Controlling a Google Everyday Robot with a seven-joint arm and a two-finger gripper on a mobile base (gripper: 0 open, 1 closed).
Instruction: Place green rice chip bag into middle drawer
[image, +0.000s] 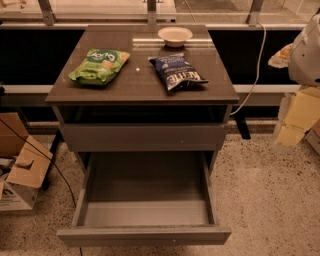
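Where the right edge of the camera view cuts it off, the pincer (294, 122) hangs as a pale, blurred shape beside the cabinet, level with its upper drawer front (145, 137). I cannot tell whether it is apart or together, and it holds nothing that can be seen.

Well to the left of the pincer and higher in the view, the green rice chip bag (100, 65) lies flat on the dark brown surface (140, 85), near its left edge. Nearer the pincer, the dark blue Kettle bag (177, 73) lies on the same surface, well apart from the green one. Behind the blue bag, at the far edge, stands a white bowl (175, 36).

Below and left of the pincer, the middle drawer (145, 212) is pulled fully out towards the viewer, a shallow grey box with low sides. Farthest from the pincer, a cardboard box (20, 167) sits on the speckled floor (270, 200).
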